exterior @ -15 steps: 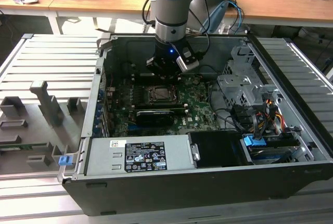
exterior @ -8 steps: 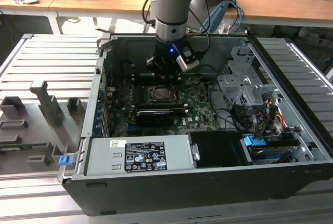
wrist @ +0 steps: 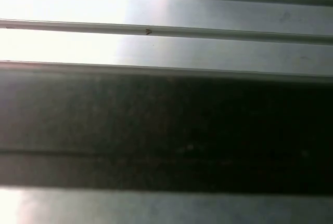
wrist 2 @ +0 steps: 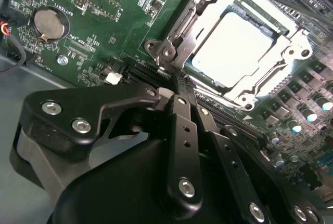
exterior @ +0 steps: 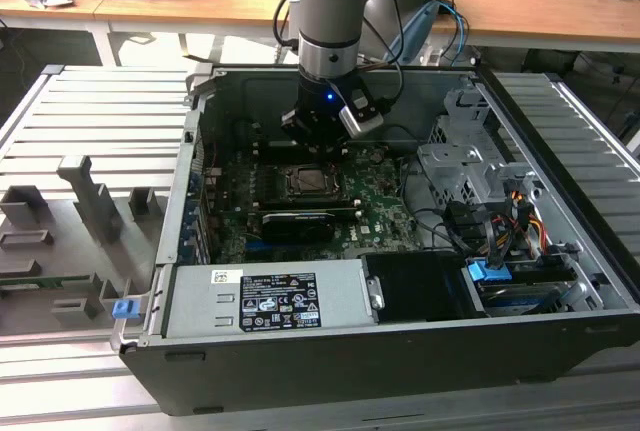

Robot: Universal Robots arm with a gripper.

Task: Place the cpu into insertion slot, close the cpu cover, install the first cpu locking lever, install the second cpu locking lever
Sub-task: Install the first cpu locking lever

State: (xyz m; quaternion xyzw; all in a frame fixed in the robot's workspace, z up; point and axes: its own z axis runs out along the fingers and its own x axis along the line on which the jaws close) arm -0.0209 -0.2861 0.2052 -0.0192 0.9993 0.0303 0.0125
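One robot arm reaches down into the open computer case [exterior: 180, 281]. Its hand [wrist 2: 179, 86] has its fingers pressed together, holding nothing, with the tips just beside the cpu cover [wrist 2: 174, 37]. The cover lies flat over the insertion slot [exterior: 311, 183], and the cpu [wrist 2: 231, 47] sits inside. I think the lever step comes now. The hand must push a thin lever with care.
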